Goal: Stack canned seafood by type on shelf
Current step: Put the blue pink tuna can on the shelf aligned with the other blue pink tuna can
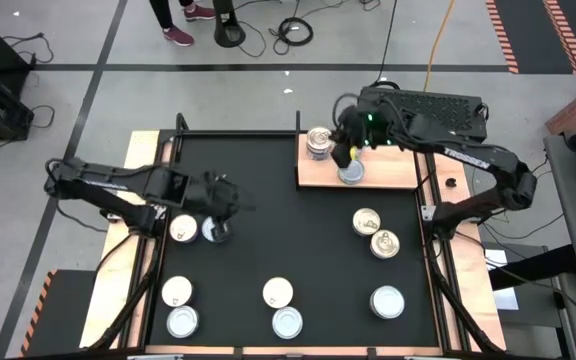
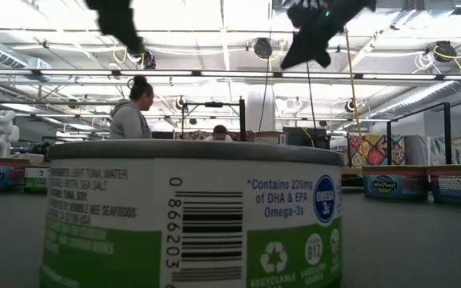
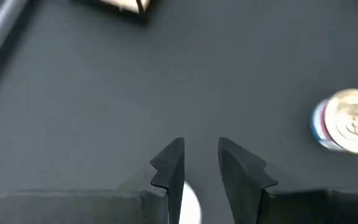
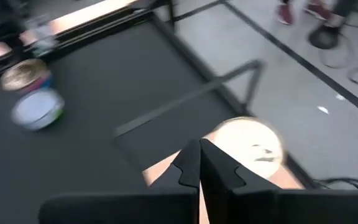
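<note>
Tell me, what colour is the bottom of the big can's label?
Green, on the can in the low view.

The middle of the black table top (image 1: 288, 215) is bare, so a gripper could pass there freely from the left side to the right side. On the shelf (image 1: 398, 172) at least three tins (image 1: 319, 142) take the left half together with the right gripper (image 1: 346, 152), whose fingers are pressed together above them; the right half of the board is free. Near the left edge, two tins (image 1: 183, 229) stand just beside each other, and the left gripper (image 1: 218, 212) hangs over them, blocking the way from above. Along the near edge five tins (image 1: 278, 293) stand in small groups with wide gaps between. Two more tins (image 1: 367, 221) stand close together below the shelf.
</note>
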`<state>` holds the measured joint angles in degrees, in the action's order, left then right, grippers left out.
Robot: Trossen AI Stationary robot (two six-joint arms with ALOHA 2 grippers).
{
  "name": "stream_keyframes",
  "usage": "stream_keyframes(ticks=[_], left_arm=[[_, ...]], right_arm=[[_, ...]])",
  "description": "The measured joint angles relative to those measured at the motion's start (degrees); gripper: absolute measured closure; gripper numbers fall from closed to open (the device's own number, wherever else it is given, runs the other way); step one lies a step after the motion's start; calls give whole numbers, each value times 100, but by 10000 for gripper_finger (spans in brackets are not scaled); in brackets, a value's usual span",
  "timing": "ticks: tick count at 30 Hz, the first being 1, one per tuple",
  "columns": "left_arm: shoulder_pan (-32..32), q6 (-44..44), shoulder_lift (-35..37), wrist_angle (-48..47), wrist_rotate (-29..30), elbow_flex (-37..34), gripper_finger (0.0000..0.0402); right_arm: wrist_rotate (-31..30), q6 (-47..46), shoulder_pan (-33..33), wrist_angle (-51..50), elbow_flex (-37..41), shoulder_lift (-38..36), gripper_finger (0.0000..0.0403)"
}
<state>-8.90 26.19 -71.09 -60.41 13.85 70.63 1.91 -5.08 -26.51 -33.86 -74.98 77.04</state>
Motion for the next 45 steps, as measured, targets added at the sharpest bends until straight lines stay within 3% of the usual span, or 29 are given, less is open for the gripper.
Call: stream_keyframes(ticks=[4,9,15,20,23,29,32,45], left_arm=[[-659,971,-4,-329,149,-189,302],[-1109,1056,-4,-374,156,-648,302],[-1146,1089,-4,-607,339,-1530,302],[-1190,1057,-7,-162,-25,-2144,302],[-1225,1338,-7,-292,-241,-2314,302],[-1224,3409,-7,-725,-692,-2338,302],[-1229,3961,-7,-849,-776,-2338,302],[-1240,4079,-467,-983,-675,-2338,302]], right_arm=[[-5,-92,730,-159,0,-184,403],[-173,-677,1650,-133,0,-256,403],[-1492,-1813,2662,-168,0,-175,403],[-2018,-2463,3241,-151,-2,-180,403],[-2154,-2739,3491,-171,-2,-175,403],[-2271,-2890,3908,-243,-2,-178,403],[-2573,-2846,4014,-284,-2,-178,403],[-2457,-2726,4012,-322,-2,-178,403]])
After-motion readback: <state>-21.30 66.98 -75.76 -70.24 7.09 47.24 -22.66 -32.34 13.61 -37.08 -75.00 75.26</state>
